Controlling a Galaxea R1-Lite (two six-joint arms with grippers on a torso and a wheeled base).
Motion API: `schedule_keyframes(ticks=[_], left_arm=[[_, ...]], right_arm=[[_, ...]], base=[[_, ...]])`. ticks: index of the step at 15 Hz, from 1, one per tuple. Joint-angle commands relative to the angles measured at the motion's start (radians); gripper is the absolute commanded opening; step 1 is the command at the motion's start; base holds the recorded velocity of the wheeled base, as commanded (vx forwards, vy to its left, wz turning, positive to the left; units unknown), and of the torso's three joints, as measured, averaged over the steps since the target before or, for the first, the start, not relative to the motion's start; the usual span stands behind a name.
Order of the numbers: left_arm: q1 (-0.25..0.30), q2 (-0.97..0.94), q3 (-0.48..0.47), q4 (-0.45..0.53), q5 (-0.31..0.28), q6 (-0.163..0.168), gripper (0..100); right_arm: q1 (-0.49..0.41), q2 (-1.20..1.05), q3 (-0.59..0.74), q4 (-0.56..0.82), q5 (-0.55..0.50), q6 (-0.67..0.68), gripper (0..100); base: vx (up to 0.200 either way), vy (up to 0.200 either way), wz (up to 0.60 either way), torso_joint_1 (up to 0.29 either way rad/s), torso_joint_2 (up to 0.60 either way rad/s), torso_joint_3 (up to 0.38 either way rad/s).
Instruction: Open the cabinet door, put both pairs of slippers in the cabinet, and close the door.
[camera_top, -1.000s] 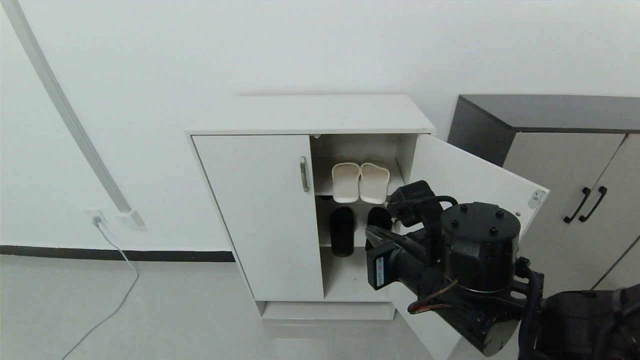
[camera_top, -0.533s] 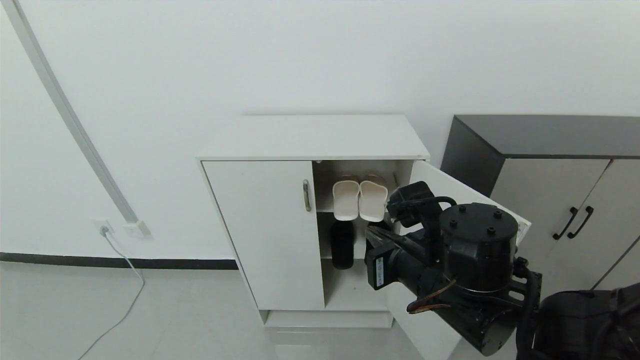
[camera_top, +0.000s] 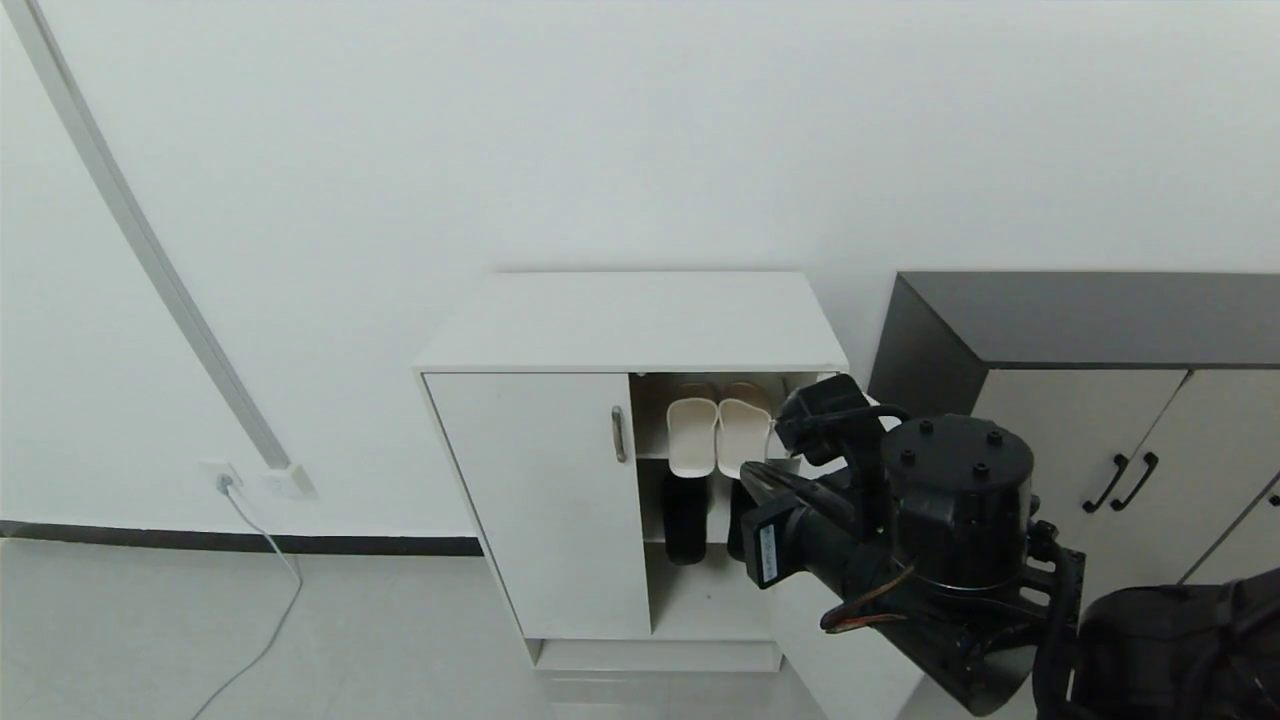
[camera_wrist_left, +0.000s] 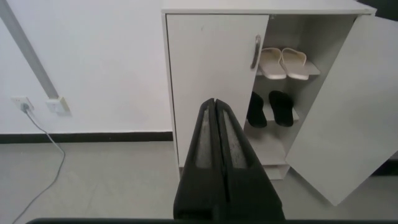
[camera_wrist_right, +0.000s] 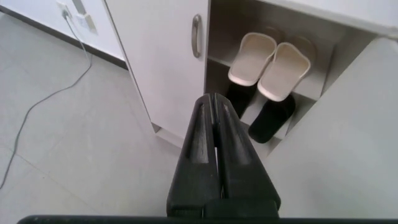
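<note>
Nothing legible anywhere. Just one small white label (camera_top: 768, 556) stuck on the dark wrist housing behind the right gripper (camera_wrist_right: 214, 98), carrying dark print too small to make out.
</note>
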Motion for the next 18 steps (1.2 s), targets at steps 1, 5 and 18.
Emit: schedule_keyframes(ticks=[1,5,18], left_arm=[[0.000,0.001,0.000,0.000,0.000,0.000,0],[0.000,0.001,0.000,0.000,0.000,0.000,0],[0.000,0.001,0.000,0.000,0.000,0.000,0]], right_arm=[[0.001,0.001,0.005,-0.001,0.001,0.000,0],[0.001,0.009,0.007,-0.001,0.003,0.000,0],[-0.053,0.037,0.004,-0.014,0.016,-0.017,0]], base=[[0.000,0.000,0.00,0.271,-0.61,-0.344],[0.000,0.000,0.00,0.112,-0.26,-0.137],[0.000,0.000,-0.32,0.003,0.00,0.000]])
